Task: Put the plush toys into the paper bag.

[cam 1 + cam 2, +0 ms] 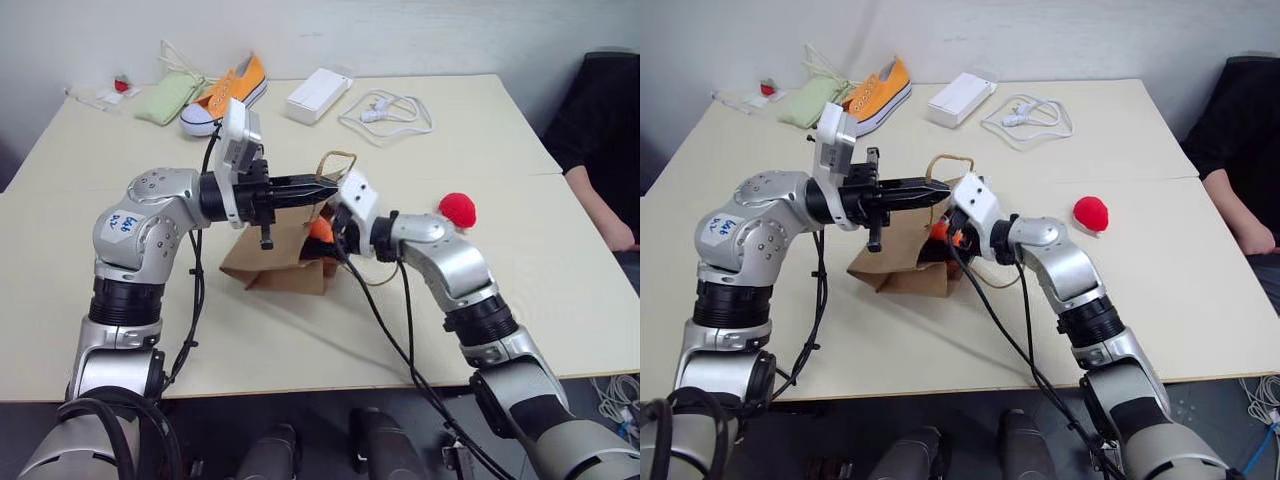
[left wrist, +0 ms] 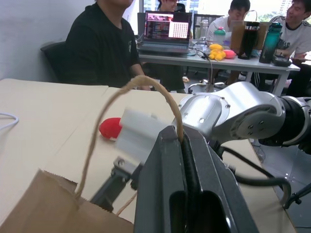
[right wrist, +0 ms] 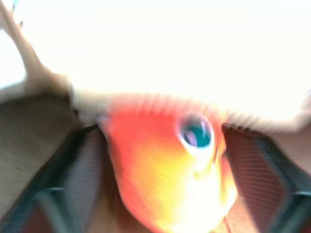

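The brown paper bag (image 1: 285,265) lies at the middle of the table. My left gripper (image 1: 328,184) is shut on one of its twisted loop handles (image 2: 121,97) and holds it up. At the bag's mouth, my right gripper (image 1: 326,236) has the orange fuzzy fish toy (image 3: 165,170) between its fingers (image 3: 82,160). They stand spread wide on either side of the toy, whose eye faces the right wrist camera. The round red plush toy (image 1: 458,209) rests on the table to the right of the bag, beyond my right forearm.
At the table's far side lie an orange sneaker (image 1: 228,92), a pale green pouch (image 1: 170,96), a white box (image 1: 318,95) and a coiled white cable (image 1: 390,112). A person's arm (image 1: 600,200) rests at the right edge. More people sit at a desk behind.
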